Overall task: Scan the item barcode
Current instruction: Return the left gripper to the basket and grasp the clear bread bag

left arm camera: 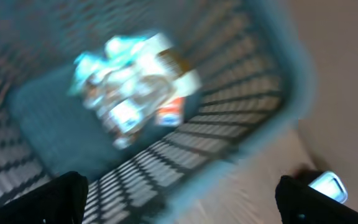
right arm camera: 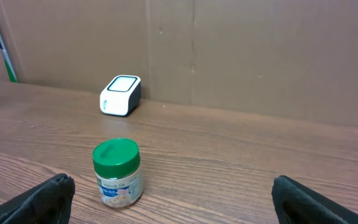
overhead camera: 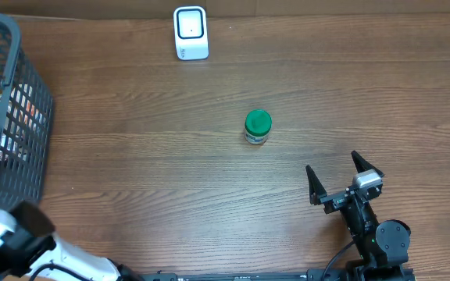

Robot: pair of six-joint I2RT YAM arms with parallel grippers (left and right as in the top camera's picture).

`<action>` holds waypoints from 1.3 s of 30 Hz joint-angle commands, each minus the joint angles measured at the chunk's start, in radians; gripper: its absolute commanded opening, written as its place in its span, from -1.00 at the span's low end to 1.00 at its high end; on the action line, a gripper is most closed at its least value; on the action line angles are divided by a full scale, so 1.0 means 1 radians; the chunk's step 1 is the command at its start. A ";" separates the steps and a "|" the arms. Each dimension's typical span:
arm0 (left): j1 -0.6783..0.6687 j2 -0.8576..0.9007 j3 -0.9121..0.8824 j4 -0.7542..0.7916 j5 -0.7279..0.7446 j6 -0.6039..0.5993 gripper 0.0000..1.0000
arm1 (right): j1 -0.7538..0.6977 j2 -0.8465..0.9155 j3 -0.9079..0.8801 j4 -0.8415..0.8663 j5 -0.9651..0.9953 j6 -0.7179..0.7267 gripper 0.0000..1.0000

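While the right gripper (overhead camera: 334, 173) stands spread wide over the wood-grain table (overhead camera: 170, 156), the green-lidded jar (overhead camera: 258, 127) sits upright ahead of it, untouched, with the white scanner (overhead camera: 191, 33) at the far edge. The right wrist view shows the brown cardboard wall (right arm camera: 260, 56) behind. The left gripper (left arm camera: 182, 196), also spread with nothing between its fingers, hangs over the grey basket (left arm camera: 253, 112). That view is blurred, so the packets (left arm camera: 135, 87) inside cannot be read. The overhead view cuts the basket off at its left edge.

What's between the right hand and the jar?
Nothing: only bare table lies between the right hand and the jar, seen in the overhead and right wrist views.
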 commanded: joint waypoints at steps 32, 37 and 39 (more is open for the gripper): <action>0.114 0.003 -1.186 0.927 0.107 -0.084 0.99 | -0.007 -0.007 -0.010 0.005 0.002 0.002 1.00; 0.100 0.005 -1.237 1.069 0.158 -0.084 0.99 | -0.007 -0.007 -0.010 0.005 0.002 0.002 0.99; 0.088 0.011 -1.254 1.122 0.178 -0.084 0.99 | -0.007 -0.007 -0.010 0.005 0.002 0.002 1.00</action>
